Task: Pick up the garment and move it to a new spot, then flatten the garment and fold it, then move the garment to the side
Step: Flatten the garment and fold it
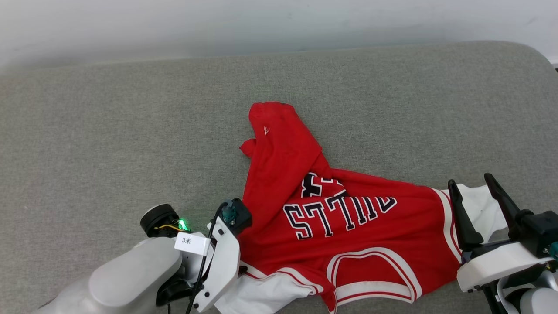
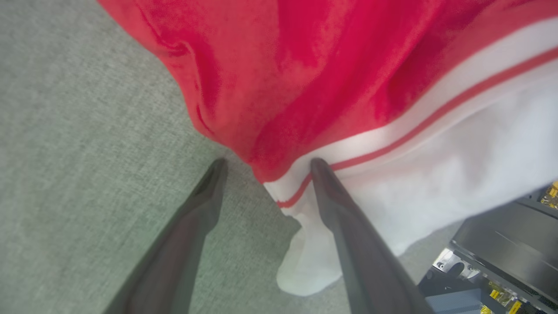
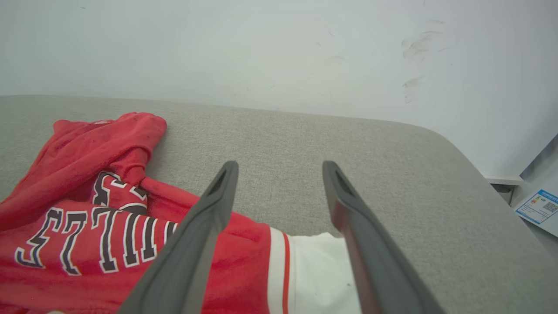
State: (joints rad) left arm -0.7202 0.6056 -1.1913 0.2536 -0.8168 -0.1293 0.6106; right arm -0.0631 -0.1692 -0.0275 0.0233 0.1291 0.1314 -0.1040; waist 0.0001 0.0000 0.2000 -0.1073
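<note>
The garment (image 1: 348, 226) is a thin red shirt with white sleeves. It lies crumpled on the near half of the grey padded surface (image 1: 130, 131), right of the middle. Its collar points to the near edge and its hem end is folded over toward the far edge.

Handling, as judged:
- Light, soft and limp; it will sag and drag if lifted at one point.
- The fabric looks smooth, so a shallow pinch may slip.
- Not fragile.
- The best holds appear to be the two shoulder seams, where the striped trim meets the sleeves. A lift from both would let the body hang out flat.

Tools:
- The left tool (image 2: 268, 162) is at the near edge of the padded surface with its jaws spread wide and holds nothing. One finger is over bare grey cloth, the other over the white sleeve. Contact cannot be confirmed.
- The right tool (image 1: 470, 179) is near the right end of the padded surface, also wide apart and empty, poised over the other sleeve.

Views:
- The left wrist view shows the seam corner between the fingers, which the arm hides in the head view.
- The head view alone gives the full layout, collar and small white logo (image 1: 266, 129).
- The right wrist view adds the wall (image 3: 261, 52) behind the padded surface, its rounded corner, and a paper label (image 3: 538, 205) beyond that corner.
</note>
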